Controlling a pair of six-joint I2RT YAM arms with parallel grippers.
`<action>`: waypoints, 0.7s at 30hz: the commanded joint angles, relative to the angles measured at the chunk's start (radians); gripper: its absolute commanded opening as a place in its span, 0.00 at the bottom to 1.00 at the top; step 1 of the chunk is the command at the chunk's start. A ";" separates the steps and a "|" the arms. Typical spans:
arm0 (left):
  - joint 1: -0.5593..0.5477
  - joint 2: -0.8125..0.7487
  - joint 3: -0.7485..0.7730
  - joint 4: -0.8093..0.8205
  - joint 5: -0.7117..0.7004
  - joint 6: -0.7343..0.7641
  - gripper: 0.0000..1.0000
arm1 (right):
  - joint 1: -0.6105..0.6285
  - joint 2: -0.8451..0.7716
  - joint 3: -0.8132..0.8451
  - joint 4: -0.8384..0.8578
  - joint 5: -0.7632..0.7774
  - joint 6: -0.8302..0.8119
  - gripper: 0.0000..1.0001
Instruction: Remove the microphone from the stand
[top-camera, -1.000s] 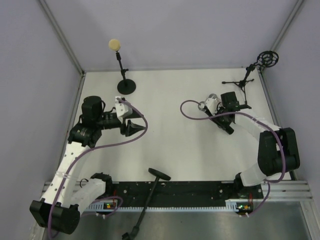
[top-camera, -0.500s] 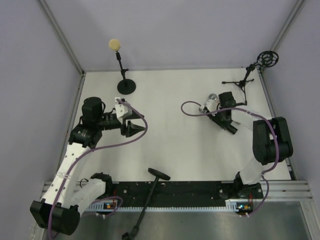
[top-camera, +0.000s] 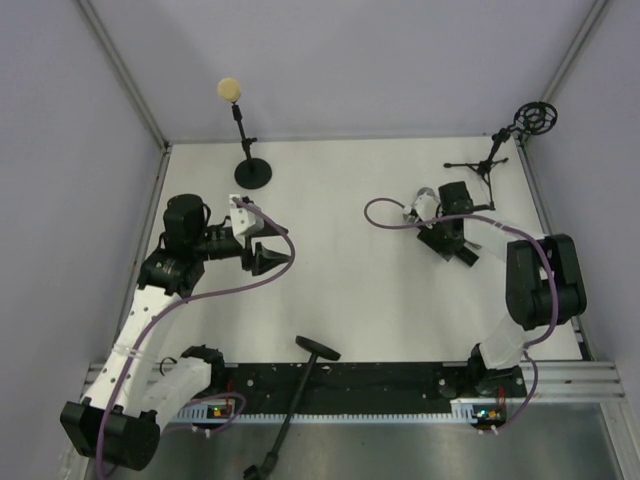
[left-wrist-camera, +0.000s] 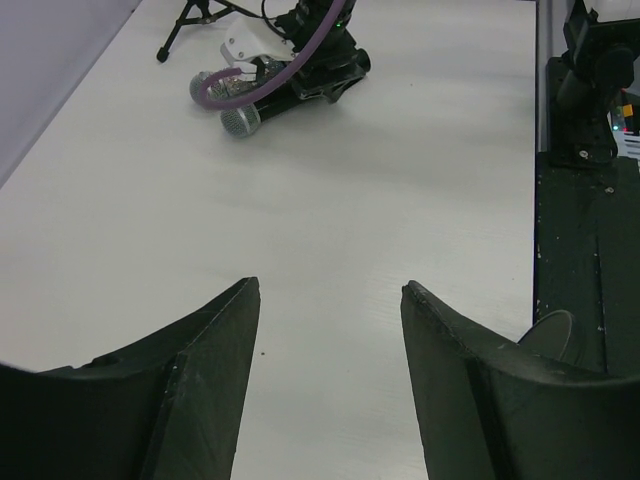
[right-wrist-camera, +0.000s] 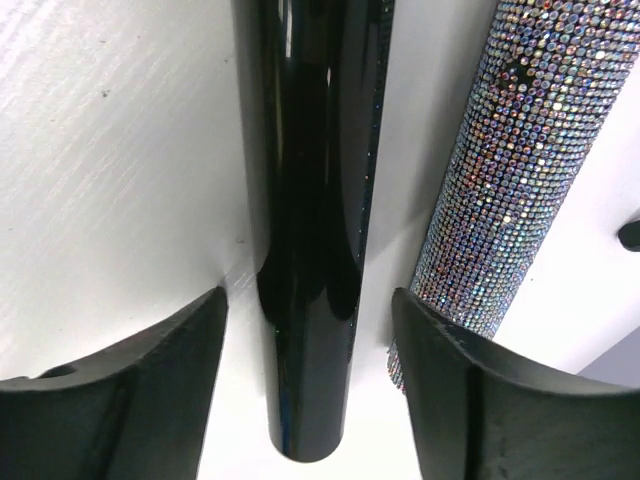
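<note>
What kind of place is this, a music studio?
Most likely a robotics test booth, not a studio: two white-and-black robot arms bolted at the edge of a white table, plain lilac walls boxing it in, and a black round-base microphone stand and a black tripod stand as props.

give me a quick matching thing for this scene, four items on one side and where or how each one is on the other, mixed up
1 black microphone
2 sparkly microphone
3 foam-topped microphone
4 left gripper

A open, holding nothing
B mounted on the round-base stand
C lying inside the open right gripper
D lying just outside the right gripper

Pairs: 1-C, 2-D, 3-B, 4-A
</note>
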 joint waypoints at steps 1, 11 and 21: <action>0.008 -0.020 -0.011 0.047 0.031 -0.015 0.65 | -0.010 -0.092 0.037 -0.015 -0.050 0.010 0.70; 0.031 -0.025 -0.025 0.104 0.004 -0.070 0.68 | 0.010 -0.347 0.061 -0.127 -0.277 0.022 0.79; 0.171 -0.040 -0.085 0.364 -0.060 -0.328 0.77 | 0.364 -0.615 -0.100 -0.120 -0.495 0.117 0.82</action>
